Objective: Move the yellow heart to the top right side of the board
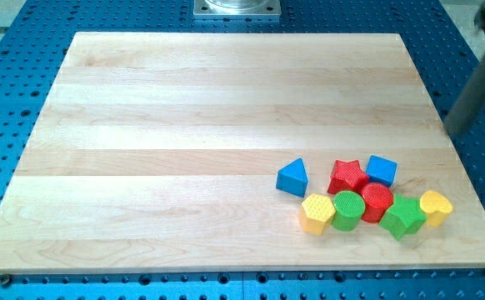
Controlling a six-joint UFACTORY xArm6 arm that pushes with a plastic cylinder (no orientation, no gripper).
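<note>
The yellow heart (436, 207) lies near the board's lower right edge, at the right end of a cluster of blocks. It touches a green block (405, 217) on its left. My tip (453, 131) is the lower end of a blurred dark rod at the view's right. It sits at the board's right edge, well above the heart and apart from all the blocks.
The cluster also holds a red cylinder (377, 201), a green cylinder (347, 209), a yellow hexagon (317, 213), a red star (347, 176), a blue cube (382, 170) and a blue triangle (292, 177). The wooden board (226, 108) rests on a blue perforated table (9, 50).
</note>
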